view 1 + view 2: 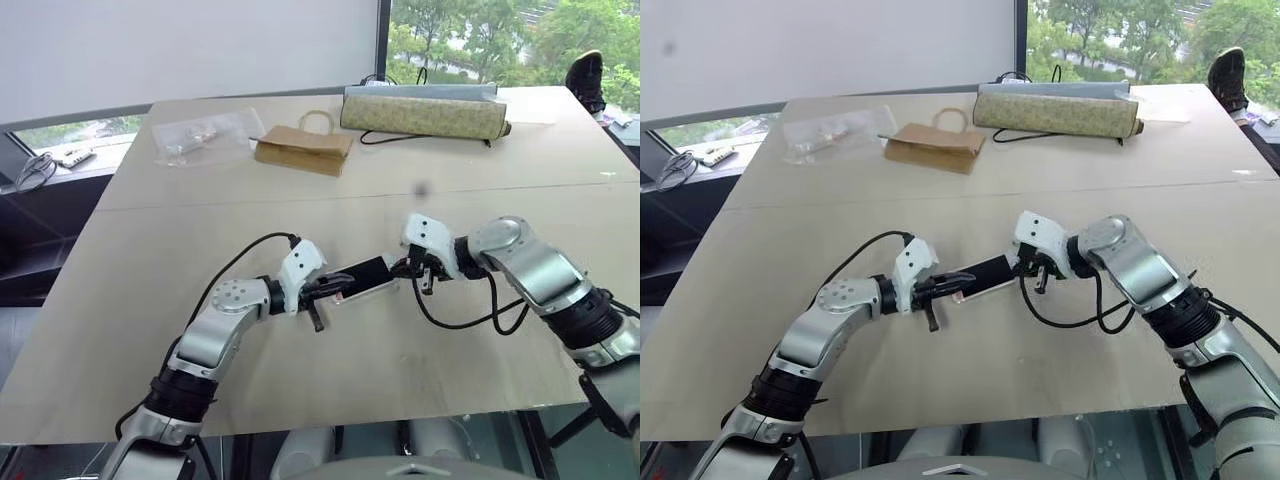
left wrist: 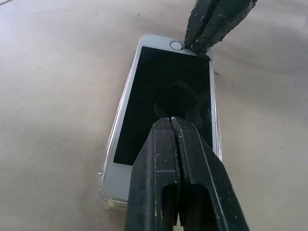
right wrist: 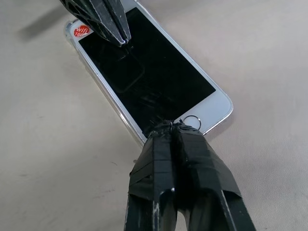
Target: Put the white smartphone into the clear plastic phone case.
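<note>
Left eye view: the white smartphone lies screen up on the counter, well in from its near edge and about midway between the side edges. The left claw reaches it from one short end and the right claw from the other. Along the far edge sit a crinkly clear bag, a brown paper bag and a rolled mat, all well apart from the work.

Right eye view: the same layout; the 2 claws meet the phone end to end, with nothing lifted off the counter.

Left wrist view: the left claw's 2 fingers are pressed together with nothing between them, their tips resting on the black screen. The clear plastic phone case shows as a glossy rim around the near corner and along one long side, so the phone seems to sit at least partly inside it.

Right wrist view: the right claw, fingers also closed on nothing, presses beside the home button. Here the phone's corner appears to overhang the case rim, though the clear edge is hard to read.

The step in hand looks like seating the phone. It is best done by pressing straight down at each corner in turn, keeping 1 claw as an anchor so the case cannot slide, with gentle force on the glass.
</note>
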`<action>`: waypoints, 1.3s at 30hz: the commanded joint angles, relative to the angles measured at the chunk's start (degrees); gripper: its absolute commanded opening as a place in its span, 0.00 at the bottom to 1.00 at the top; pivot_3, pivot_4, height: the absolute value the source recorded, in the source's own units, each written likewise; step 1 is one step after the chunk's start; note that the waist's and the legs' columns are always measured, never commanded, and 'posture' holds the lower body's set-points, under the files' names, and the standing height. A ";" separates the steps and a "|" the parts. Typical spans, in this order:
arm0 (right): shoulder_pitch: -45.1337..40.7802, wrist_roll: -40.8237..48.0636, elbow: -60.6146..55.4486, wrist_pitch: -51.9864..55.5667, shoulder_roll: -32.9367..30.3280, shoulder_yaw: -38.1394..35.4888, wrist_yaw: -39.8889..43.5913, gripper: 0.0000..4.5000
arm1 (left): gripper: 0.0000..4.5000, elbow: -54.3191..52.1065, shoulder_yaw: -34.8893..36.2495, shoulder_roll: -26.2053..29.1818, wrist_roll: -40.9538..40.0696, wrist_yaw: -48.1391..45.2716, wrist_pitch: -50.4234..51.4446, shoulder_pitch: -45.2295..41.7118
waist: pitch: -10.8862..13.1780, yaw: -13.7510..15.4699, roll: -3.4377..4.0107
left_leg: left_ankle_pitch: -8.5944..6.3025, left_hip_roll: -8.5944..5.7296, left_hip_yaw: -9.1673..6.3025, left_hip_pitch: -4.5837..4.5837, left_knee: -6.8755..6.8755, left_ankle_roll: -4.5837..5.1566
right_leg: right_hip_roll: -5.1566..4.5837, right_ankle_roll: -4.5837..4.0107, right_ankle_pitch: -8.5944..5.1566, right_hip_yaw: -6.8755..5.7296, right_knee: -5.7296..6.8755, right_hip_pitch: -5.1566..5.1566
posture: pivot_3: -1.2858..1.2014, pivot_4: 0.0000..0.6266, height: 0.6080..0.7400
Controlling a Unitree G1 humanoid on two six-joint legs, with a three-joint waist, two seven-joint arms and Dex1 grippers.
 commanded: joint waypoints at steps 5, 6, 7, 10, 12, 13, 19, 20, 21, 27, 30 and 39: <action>0.85 -4.18 6.96 2.70 0.54 8.00 3.78 0.00 | 0.01 0.62 -1.07 0.42 1.86 0.53 1.32 1.71 | -0.45 -0.01 -0.11 | -0.01 0.00 -0.02 0.10 -0.01 0.01 | 0.00 0.00 0.00 -0.01 0.00 0.07 | 0.52 0.24 1.00; 1.02 -4.39 7.36 2.57 0.75 8.15 3.98 0.00 | 0.01 0.49 -1.08 0.39 1.88 0.65 1.40 1.86 | -0.57 -0.01 -0.14 | -0.01 0.00 -0.02 0.11 -0.01 0.01 | 0.00 0.00 0.00 -0.01 0.00 0.08 | 0.52 0.24 1.00; 1.35 -4.64 8.25 2.55 1.21 8.39 4.08 0.00 | 0.01 0.36 -1.08 0.39 1.89 0.77 1.44 2.08 | -0.66 -0.02 -0.16 | -0.01 0.01 -0.02 0.13 -0.02 0.02 | 0.01 0.00 0.00 -0.01 0.00 0.08 | 0.52 0.24 1.00; 2.53 -5.58 10.21 1.65 2.31 8.67 3.87 0.00 | 0.01 -0.22 -1.08 0.35 1.84 1.13 1.73 2.58 | -0.96 -0.05 -0.20 | -0.05 0.01 -0.02 0.28 -0.04 0.07 | 0.01 0.00 0.00 0.01 -0.02 0.19 | 0.52 0.24 1.00; 3.13 -6.03 10.78 1.36 2.84 8.61 3.88 0.00 | 0.01 -0.46 -1.05 0.29 1.86 1.28 1.94 2.70 | -1.06 -0.02 -0.22 | -0.15 0.01 -0.01 0.92 -0.31 0.25 | 0.01 0.00 -0.02 0.01 -0.19 0.81 | 0.52 0.24 1.00; 3.48 -6.08 10.84 1.22 3.31 8.42 3.78 0.00 | 0.01 -0.57 -1.03 0.25 1.90 1.37 2.04 2.76 | -1.14 -0.03 -0.22 | -0.17 0.01 -0.01 1.10 -0.44 0.29 | 0.01 0.01 -0.03 0.01 -0.24 0.97 | 0.52 0.24 1.00; 4.38 -4.88 9.05 2.17 6.64 4.54 1.09 0.00 | 0.01 -1.07 -0.32 0.09 1.50 1.58 2.11 2.89 | -1.23 -0.24 -0.17 | -0.17 0.08 -0.02 2.04 -0.93 0.29 | 0.17 0.03 -0.08 -0.01 -0.42 1.75 | 0.52 0.24 1.00; 4.32 -3.45 8.12 3.02 7.79 2.42 0.43 0.00 | 0.01 -1.06 -0.11 0.05 1.38 1.64 2.17 2.87 | -1.22 -0.25 -0.17 | -0.17 0.08 -0.03 2.04 -0.93 0.29 | 0.17 0.04 -0.08 0.00 -0.42 1.75 | 0.52 0.24 1.00; 4.28 -2.20 6.92 3.39 8.74 0.35 -0.01 0.00 | 0.01 -0.98 0.01 0.04 1.36 1.65 2.12 2.83 | -1.19 -0.25 -0.13 | -0.17 0.08 -0.03 2.03 -0.92 0.29 | 0.18 0.03 -0.08 0.00 -0.42 1.75 | 0.52 0.24 1.00; 4.48 0.53 0.57 4.80 9.96 -5.26 -2.23 0.00 | 0.01 -0.43 1.10 -0.84 0.27 1.67 0.90 2.41 | -0.71 -0.03 0.28 | -0.17 0.07 -0.08 1.86 -0.93 0.28 | 0.14 0.03 -0.07 -0.03 -0.49 1.62 | 0.52 0.24 1.00; 3.77 1.92 -1.93 4.87 11.01 -9.16 -4.88 0.00 | 0.01 -1.67 3.32 -2.11 -2.76 1.24 0.88 1.93 | -0.49 -0.03 0.31 | -0.15 0.06 -0.08 1.49 -0.91 0.24 | 0.07 0.03 -0.06 -0.02 -0.50 1.28 | 0.52 0.24 1.00; 1.39 0.24 -1.89 4.27 10.01 -12.14 -11.50 0.00 | 0.01 -3.33 5.83 -3.46 -6.13 0.79 0.19 1.11 | -0.31 -0.16 0.20 | 0.12 0.01 -0.08 -0.37 -0.67 -0.20 | 0.00 0.01 -0.03 0.04 -0.24 -0.65 | 0.52 0.24 1.00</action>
